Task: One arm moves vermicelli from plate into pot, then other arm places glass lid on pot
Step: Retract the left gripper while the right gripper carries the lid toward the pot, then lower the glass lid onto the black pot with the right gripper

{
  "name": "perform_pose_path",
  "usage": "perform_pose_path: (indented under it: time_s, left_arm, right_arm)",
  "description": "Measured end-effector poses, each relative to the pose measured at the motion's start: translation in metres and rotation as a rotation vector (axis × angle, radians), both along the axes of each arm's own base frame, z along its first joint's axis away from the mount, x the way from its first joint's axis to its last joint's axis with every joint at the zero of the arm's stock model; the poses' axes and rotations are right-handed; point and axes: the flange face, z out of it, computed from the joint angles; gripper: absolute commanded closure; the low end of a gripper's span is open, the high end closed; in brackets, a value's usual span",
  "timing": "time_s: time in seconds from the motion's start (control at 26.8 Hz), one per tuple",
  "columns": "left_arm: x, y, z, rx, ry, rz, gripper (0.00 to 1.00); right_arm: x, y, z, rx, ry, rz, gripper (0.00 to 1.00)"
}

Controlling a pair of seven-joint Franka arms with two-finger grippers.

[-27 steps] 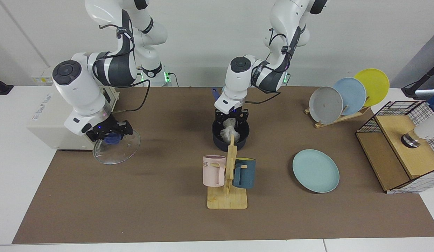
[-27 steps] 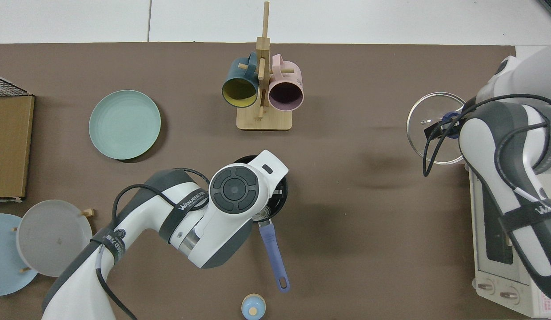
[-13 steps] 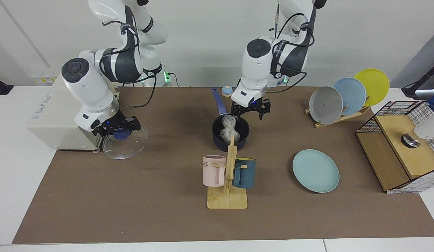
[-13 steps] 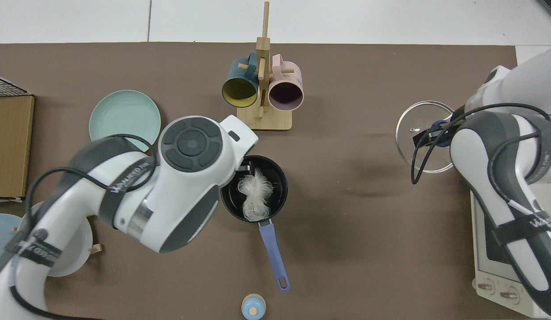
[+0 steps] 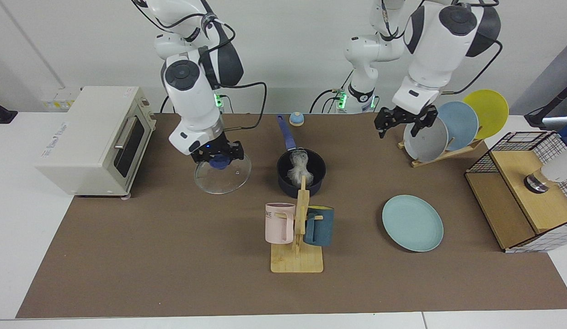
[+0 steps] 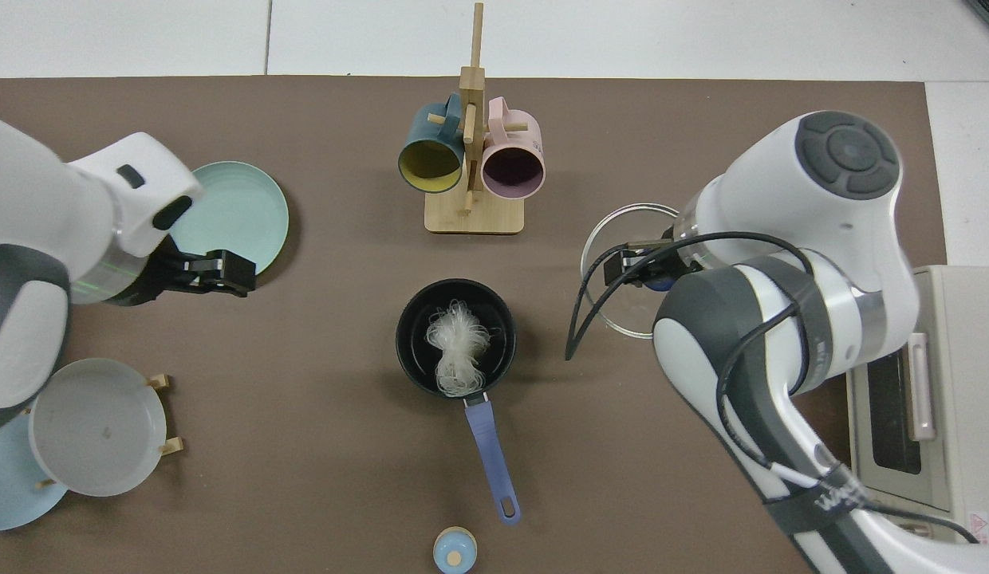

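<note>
Brown mat: vermicelli [image 5: 300, 167] in pot [image 5: 302, 176]; right gripper [image 5: 218, 158] pinching lid [image 5: 222, 172] beside it; left gripper [image 5: 405, 123] spread, raised.

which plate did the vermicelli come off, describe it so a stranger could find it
Start at the wooden mug stand near the middle of the brown mat. In the facing view, the plate lies flat on the mat to its right, empty. Unlike the grey plate, sky-blue plate and yellow plate propped upright in the rack behind, it is pale teal.
</note>
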Motion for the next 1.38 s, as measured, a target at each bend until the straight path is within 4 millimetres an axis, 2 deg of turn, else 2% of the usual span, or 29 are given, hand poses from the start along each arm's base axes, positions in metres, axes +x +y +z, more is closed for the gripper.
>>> perform_pose_path:
  time_s: [0.11,0.26,0.45,0.64,0.79,0.97,1.12,1.38]
  left_arm:
    - [0.004,0.039,-0.003,-0.001,0.023,-0.015,0.0]
    - [0.005,0.068,-0.006,-0.003,0.039,-0.013,0.0]
    - [0.001,0.076,-0.009,-0.002,0.077,-0.008,0.0]
    - [-0.002,0.076,-0.01,-0.001,0.097,-0.008,0.0]
    - [-0.002,0.076,-0.008,-0.001,0.094,-0.008,0.0]
    - [-0.003,0.072,-0.006,0.0,0.09,-0.015,0.0]
    - [-0.003,0.069,-0.005,0.0,0.088,-0.02,0.0]
    - [-0.004,0.068,-0.004,0.0,0.086,-0.021,0.0]
  right_arm:
    - [-0.017,0.039,0.003,0.001,0.01,-0.041,1.0]
    - [-0.039,0.087,0.004,-0.008,0.0,-0.098,1.0]
    - [-0.063,0.139,-0.003,-0.031,-0.04,-0.152,1.0]
    - [-0.078,0.18,-0.025,-0.063,-0.068,-0.203,1.0]
    - [-0.08,0.202,-0.046,-0.063,-0.054,-0.227,1.0]
    - [-0.072,0.223,-0.067,-0.074,-0.052,-0.25,1.0]
    - [-0.065,0.23,-0.081,-0.061,-0.051,-0.264,1.0]
    - [-0.062,0.232,-0.086,-0.051,-0.046,-0.274,1.0]
